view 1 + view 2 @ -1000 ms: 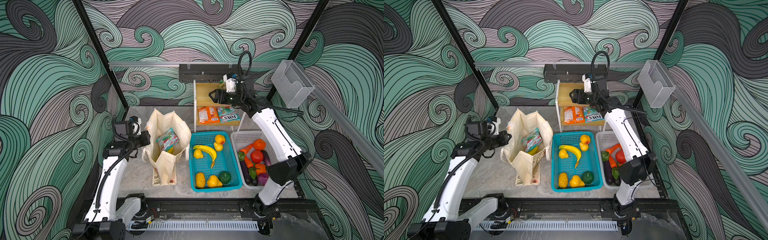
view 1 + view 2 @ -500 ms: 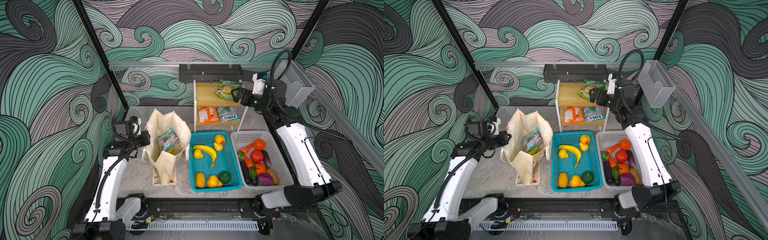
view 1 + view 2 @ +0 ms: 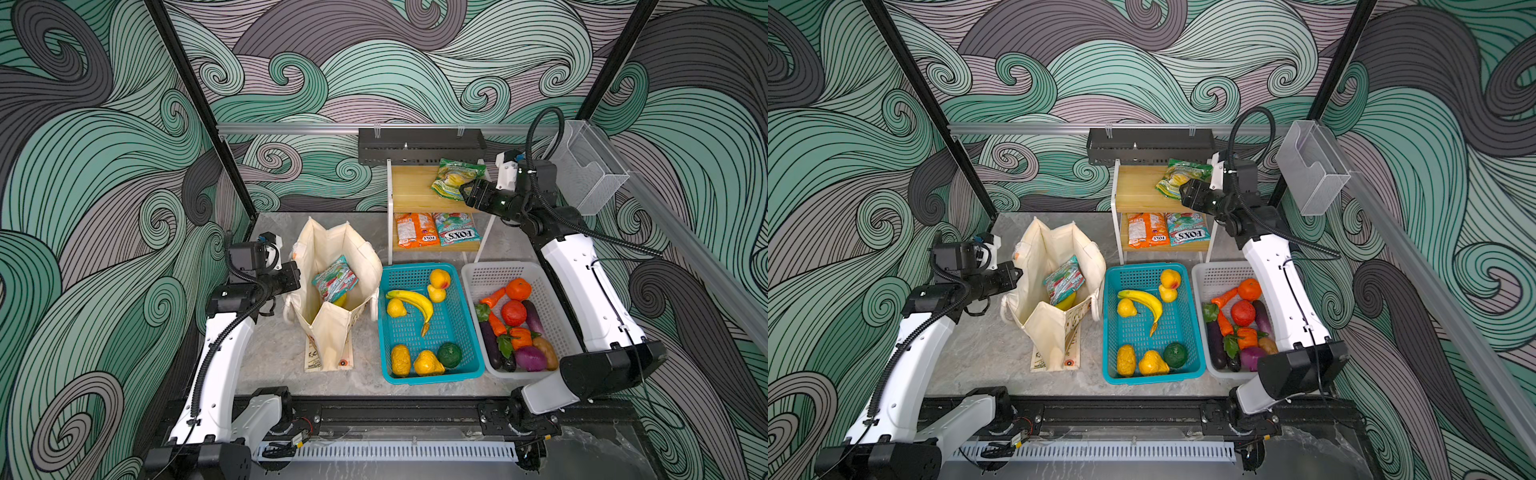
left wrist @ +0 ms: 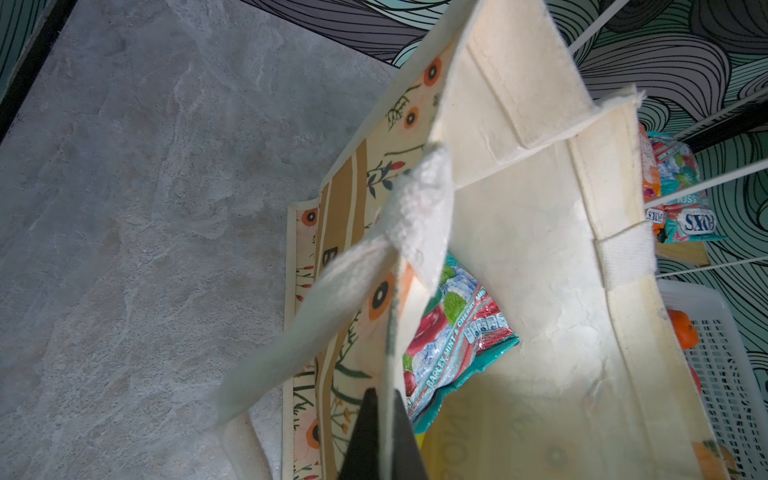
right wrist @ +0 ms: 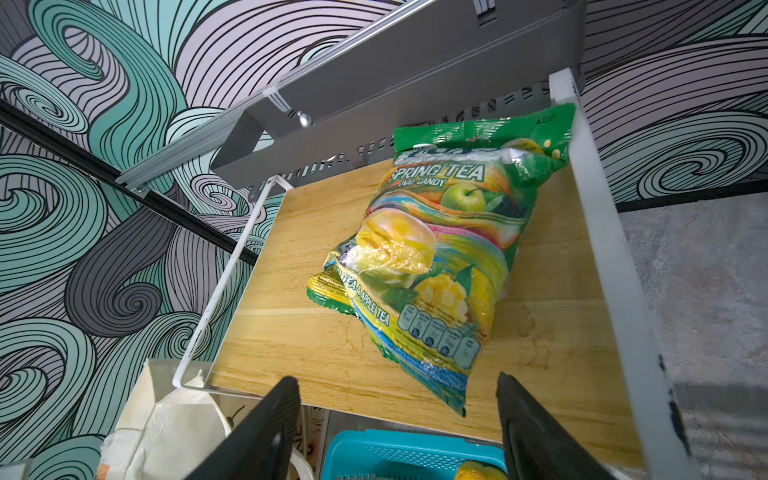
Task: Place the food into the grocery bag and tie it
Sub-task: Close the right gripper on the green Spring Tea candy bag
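The cream floral grocery bag [image 3: 332, 249] stands open on the floor at the left in both top views. Inside it lies a teal-red snack packet [image 3: 334, 282] over a yellow banana [image 3: 340, 300]. My left gripper [image 3: 297, 272] is shut on the bag's near rim, and the wrist view shows the cloth edge [image 4: 388, 374] pinched between the dark fingers [image 4: 365, 432]. A green-yellow snack packet [image 3: 455, 176] lies on the wooden top shelf [image 5: 332, 353]. My right gripper [image 5: 397, 380] stands open just short of that packet's [image 5: 440, 249] near end, with nothing between its fingers.
A teal basket [image 3: 415, 336] with bananas and other fruit sits right of the bag. Beside it is a white basket [image 3: 490, 274] of vegetables. The lower shelf holds an orange packet [image 3: 415, 241] and a teal packet [image 3: 457, 235]. A black tray [image 3: 419, 145] and a clear bin [image 3: 590, 174] hang on the walls.
My right arm has swung rightward off the top shelf, uncovering the green-yellow packet, and its gripper now faces the packet from the right. The left arm and bag have not moved.
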